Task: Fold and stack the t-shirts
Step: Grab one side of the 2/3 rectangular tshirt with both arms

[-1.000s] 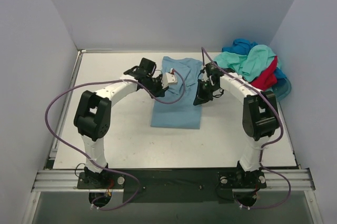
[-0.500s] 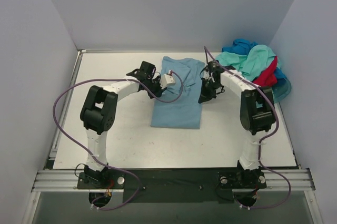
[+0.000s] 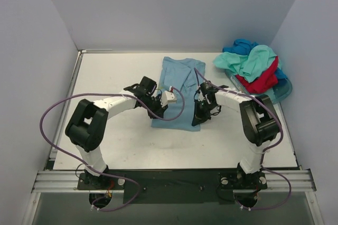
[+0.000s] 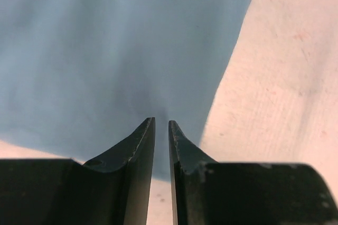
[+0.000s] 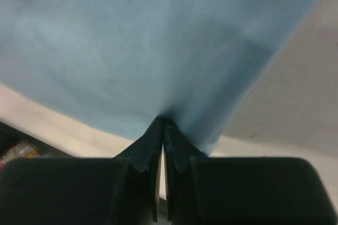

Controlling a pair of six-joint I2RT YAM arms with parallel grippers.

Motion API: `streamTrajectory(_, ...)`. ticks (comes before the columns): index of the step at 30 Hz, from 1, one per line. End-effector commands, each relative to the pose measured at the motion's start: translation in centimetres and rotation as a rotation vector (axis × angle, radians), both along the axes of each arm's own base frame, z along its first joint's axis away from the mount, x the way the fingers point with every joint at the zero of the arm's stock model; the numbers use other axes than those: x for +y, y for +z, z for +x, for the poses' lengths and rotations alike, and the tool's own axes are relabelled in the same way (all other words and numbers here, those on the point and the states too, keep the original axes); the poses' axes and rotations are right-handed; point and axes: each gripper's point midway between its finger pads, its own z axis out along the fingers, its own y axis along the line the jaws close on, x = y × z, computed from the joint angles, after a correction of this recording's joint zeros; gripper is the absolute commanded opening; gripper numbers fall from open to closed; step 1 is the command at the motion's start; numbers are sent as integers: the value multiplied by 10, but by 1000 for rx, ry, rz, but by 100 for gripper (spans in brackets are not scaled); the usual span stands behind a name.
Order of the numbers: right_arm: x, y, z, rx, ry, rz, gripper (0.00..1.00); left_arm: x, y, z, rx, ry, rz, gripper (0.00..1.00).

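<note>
The right gripper's fingers are shut and empty, just over the light blue t-shirt. Left gripper: fingers drawn to a thin slit, empty, just over the same shirt's near-left corner. Shirt lies mid-counter, lengthwise from far edge toward near. Other t-shirts heaped at the far right corner, over a teal tub.

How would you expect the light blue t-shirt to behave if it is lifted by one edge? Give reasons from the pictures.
Probably floppy: the light blue t-shirt lies flat under the right gripper. Likely light, since it lies thin and flat on the table. It would probably drape, not roll.
</note>
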Motion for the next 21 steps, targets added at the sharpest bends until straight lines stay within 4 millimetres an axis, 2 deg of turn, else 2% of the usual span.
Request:
streamTrajectory(1,-23,-20,-20,84,-61,-65,0,5,-16,-13,35,31,13,28)
streamTrajectory(2,-28,-25,-31,104,-67,-76,0,7,-16,-14,32,24,22,28)
streamTrajectory(6,-33,-11,-40,82,-84,-64,0,16,-21,-15,4,-2,65,28)
streamTrajectory(10,-43,7,-43,67,-122,-78,0,14,-1,-28,-36,-118,60,31)
streamTrajectory(13,-60,17,-48,68,-182,-117,0,15,16,-50,-104,-292,71,34)
streamTrajectory(14,-63,18,-49,71,-191,-121,0,15,13,-67,-91,-354,92,36)
streamTrajectory(15,-66,17,-53,84,-204,-123,4,15,17,-71,-151,-431,97,37)
streamTrajectory(16,-66,17,-54,85,-204,-122,9,13,13,-86,-159,-491,105,40)
streamTrajectory(17,-65,17,-56,83,-206,-125,23,12,15,-88,-214,-538,100,42)
streamTrajectory(19,-63,16,-59,80,-205,-146,39,7,9,-89,-276,-559,99,49)
streamTrajectory(21,-63,10,-60,88,-217,-158,43,8,-2,-84,-314,-559,126,53)
